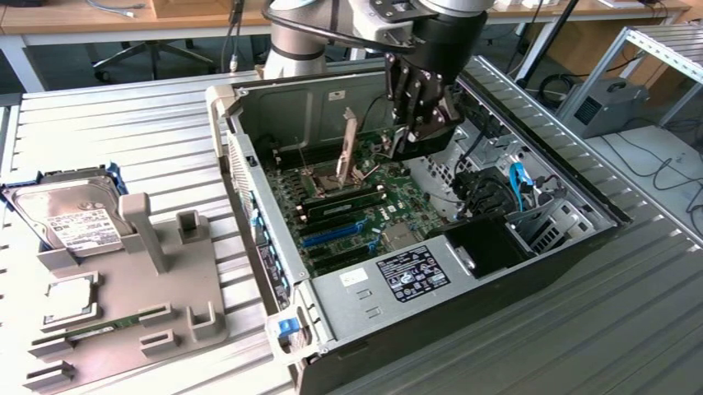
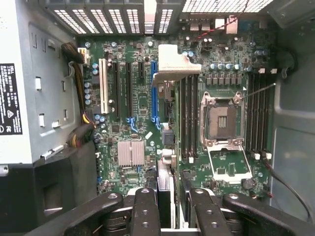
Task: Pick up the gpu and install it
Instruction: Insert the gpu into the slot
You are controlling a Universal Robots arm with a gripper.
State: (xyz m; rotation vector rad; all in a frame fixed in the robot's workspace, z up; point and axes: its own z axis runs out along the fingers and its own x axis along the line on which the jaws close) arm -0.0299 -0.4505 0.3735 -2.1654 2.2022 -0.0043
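My gripper [image 1: 423, 123] hangs inside the open computer case [image 1: 258, 107], over the motherboard [image 1: 379, 197]. It is shut on the gpu [image 1: 430, 146], a thin dark card held on edge. The card's pale metal end bracket [image 1: 351, 144] points toward the case's slotted rear wall. In the wrist view the gpu [image 2: 166, 184] runs edge-on from between my black fingers [image 2: 145, 209] out to its bracket [image 2: 174, 61]. It floats above the board, just beside the long blue slot [image 2: 154, 93], apart from it.
On the exterior view's left, a grey fixture [image 1: 165, 288] holds a silver hard drive [image 1: 72, 218], a processor chip [image 1: 72, 296] and a green memory stick [image 1: 104, 327]. Inside the case are the power supply [image 1: 407, 276], the open processor socket [image 2: 221, 120], a heatsink [image 2: 130, 152] and blue cables [image 1: 516, 185].
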